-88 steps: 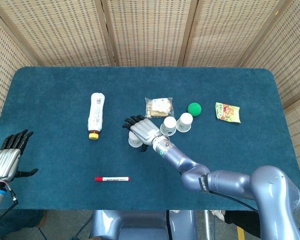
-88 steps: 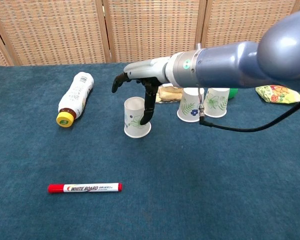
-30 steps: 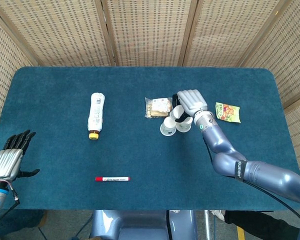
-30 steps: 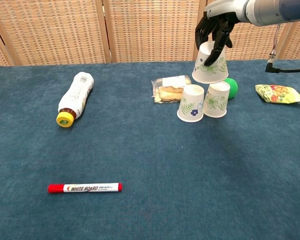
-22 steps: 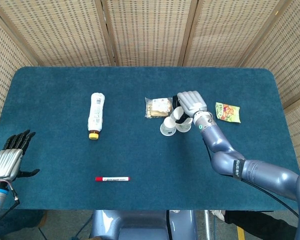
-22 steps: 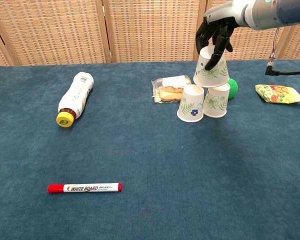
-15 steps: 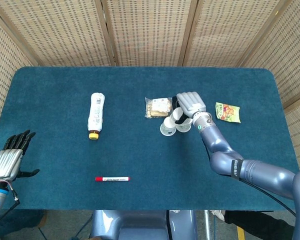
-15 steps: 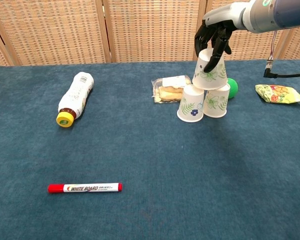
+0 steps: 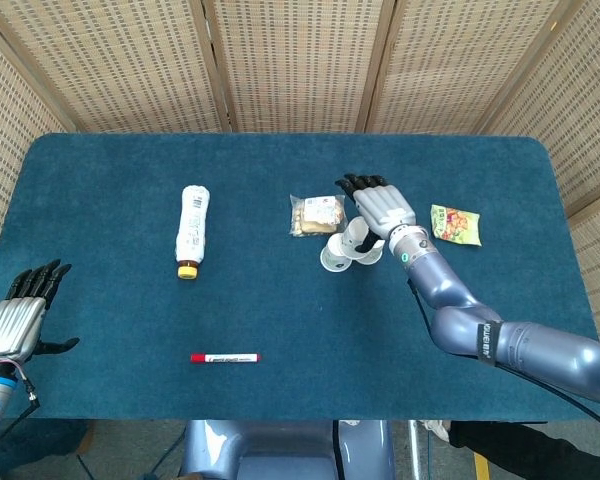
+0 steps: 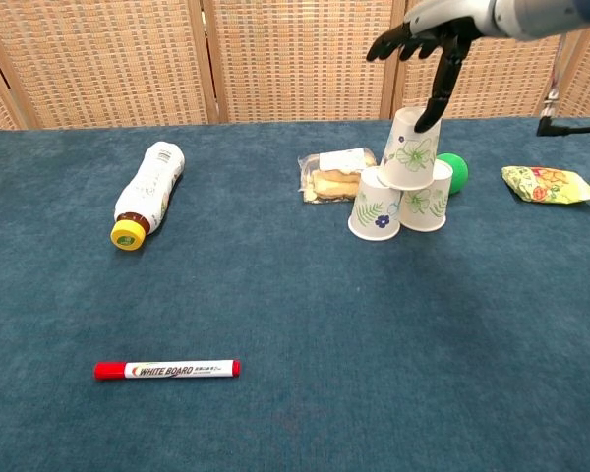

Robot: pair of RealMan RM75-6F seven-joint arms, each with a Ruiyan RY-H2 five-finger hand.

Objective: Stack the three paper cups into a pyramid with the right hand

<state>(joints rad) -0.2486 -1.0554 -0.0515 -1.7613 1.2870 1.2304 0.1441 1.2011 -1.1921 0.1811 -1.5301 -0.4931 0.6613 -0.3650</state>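
Three white paper cups with floral prints stand upside down as a pyramid. The top cup [image 10: 409, 149] rests on the left base cup [image 10: 376, 205] and the right base cup [image 10: 425, 205]. My right hand [image 10: 428, 34] hovers just above the top cup with its fingers spread and nothing in it. One finger hangs down beside the cup's upper edge. From the head view, the right hand [image 9: 380, 210] partly covers the top cup [image 9: 355, 237]. My left hand [image 9: 15, 320] stays open off the table's lower left corner.
A snack pack [image 10: 332, 174] lies just left of the cups and a green ball [image 10: 453, 169] just behind them. A yellow-green packet [image 10: 546, 184] is at the right. A bottle [image 10: 147, 192] lies at the left, a red marker [image 10: 167, 370] near the front.
My right hand carried the third cup from the table's middle, set it on the two base cups and let go. Its fingers have spread and lifted. The left hand has not moved.
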